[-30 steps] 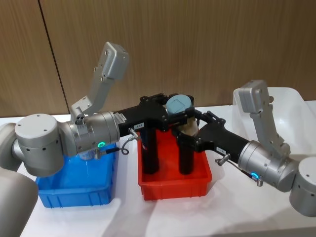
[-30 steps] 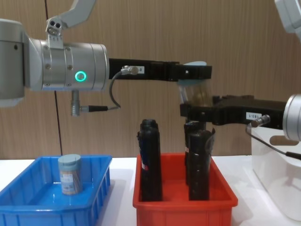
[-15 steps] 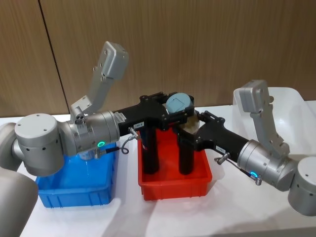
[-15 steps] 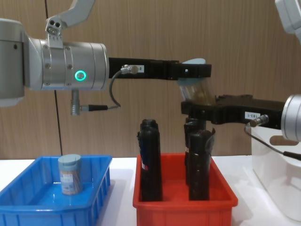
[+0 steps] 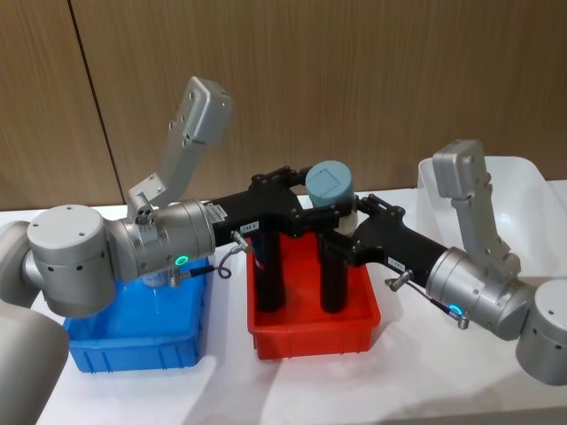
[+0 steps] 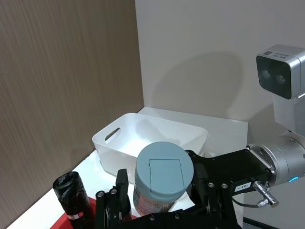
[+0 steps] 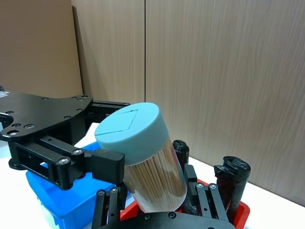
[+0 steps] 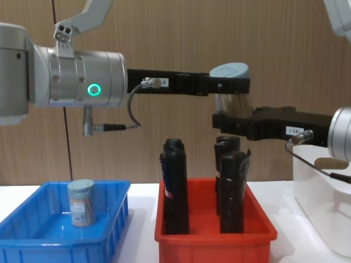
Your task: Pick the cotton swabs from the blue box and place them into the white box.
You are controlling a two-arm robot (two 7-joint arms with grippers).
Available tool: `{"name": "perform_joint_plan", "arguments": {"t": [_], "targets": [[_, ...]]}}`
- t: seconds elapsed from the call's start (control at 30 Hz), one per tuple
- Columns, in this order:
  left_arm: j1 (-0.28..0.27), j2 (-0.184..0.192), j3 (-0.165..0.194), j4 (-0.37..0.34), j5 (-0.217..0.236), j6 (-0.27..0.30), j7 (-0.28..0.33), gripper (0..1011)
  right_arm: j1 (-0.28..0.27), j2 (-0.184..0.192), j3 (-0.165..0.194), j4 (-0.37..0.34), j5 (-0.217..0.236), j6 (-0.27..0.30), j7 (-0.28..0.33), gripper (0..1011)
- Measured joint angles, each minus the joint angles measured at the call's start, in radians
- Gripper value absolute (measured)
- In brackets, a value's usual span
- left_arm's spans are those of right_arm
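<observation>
Tall black cylinders [image 8: 175, 186] stand upright in the red bin [image 8: 214, 241], directly under both grippers. On the table [image 5: 425, 372] the blue box [image 8: 33, 241] lies to the bin's left and the white box [image 8: 323, 192] to its right. Small white tags on the grippers are too small to read.

A jar of cotton swabs [image 8: 230, 90] hangs in the air above the red bin. The left gripper [image 5: 321, 212] is opening its fingers just under the lid, and the right gripper [image 8: 227, 121] has its fingers closed round the jar's lower body. A second jar of cotton swabs [image 8: 81, 203] stands in the blue box.
</observation>
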Motion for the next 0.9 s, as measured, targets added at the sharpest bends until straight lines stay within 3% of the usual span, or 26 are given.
{"name": "perform_joint_plan", "arguments": {"t": [0.2, 0.9], "targets": [[0.0, 0.0, 0.0, 0.0, 0.0, 0.0, 0.0, 1003, 0.0, 0.0, -0.002, -0.002, 0.004, -0.002, -0.001, 726], [-0.001, 0.0, -0.001, -0.001, -0.001, -0.002, 0.001, 1004, 0.007, 0.005, -0.001, 0.018, 0.015, -0.007, -0.01, 726]]}}
